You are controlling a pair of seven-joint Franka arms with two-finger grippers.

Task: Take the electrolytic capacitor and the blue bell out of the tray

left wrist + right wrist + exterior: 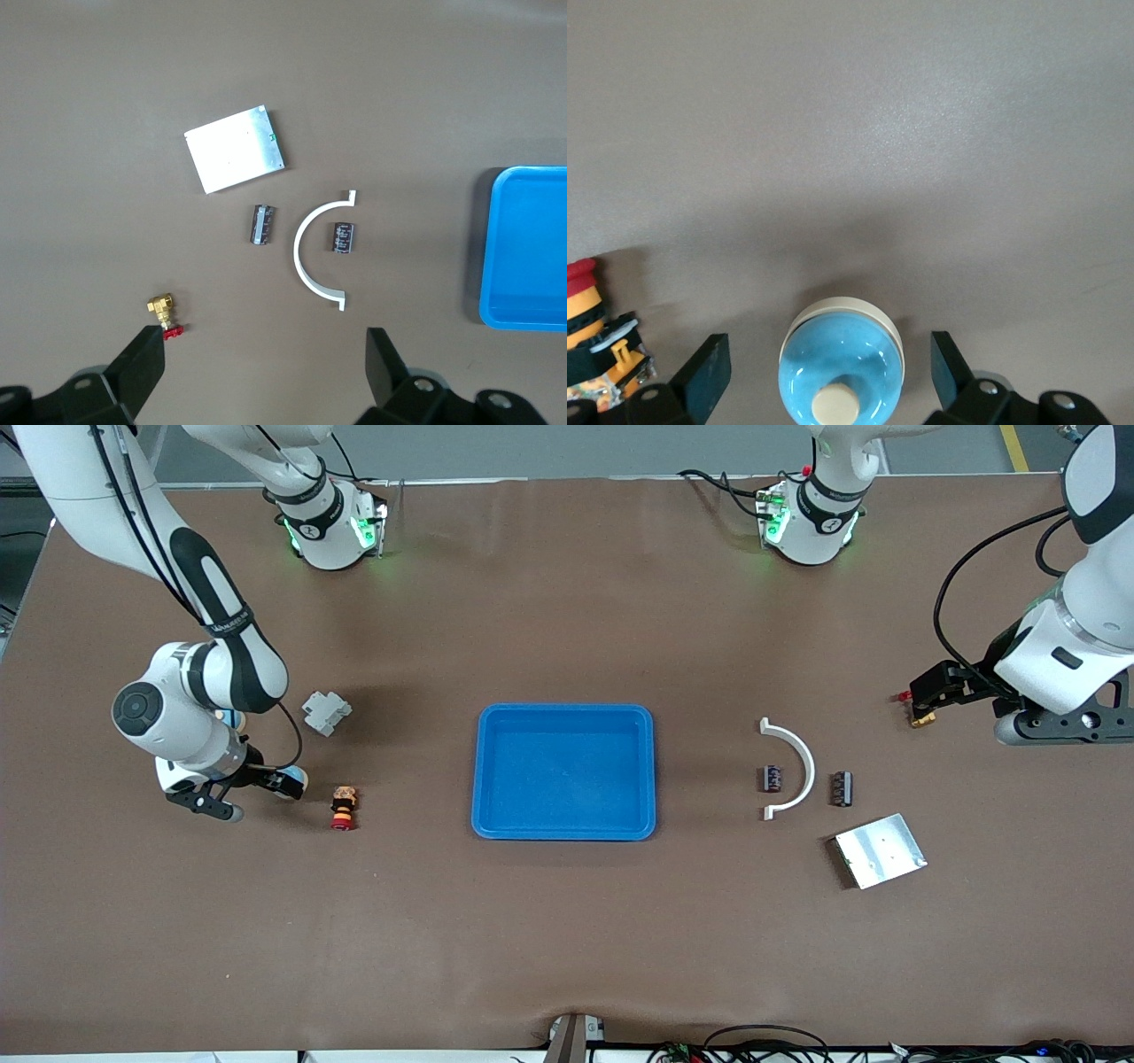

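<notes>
Center frame in the front view, the tray (564,771) sits empty. Blue bell (842,363) rests on the table between the spread-open right gripper (830,372); capacitor (345,238) is out too. Left gripper (266,367) hangs released. Doesn't look finished yet.

A white curved plastic half-ring (791,766) lies toward the left arm's end of the brown surface (567,921). Nearer the front camera, a flat silver metal plate (880,851) rests. A small brass valve with a red handle (918,710) sits apart. Toward the right arm's end sit a grey plastic block (326,713) and a red-capped, yellow-and-black push-button (343,808).
</notes>
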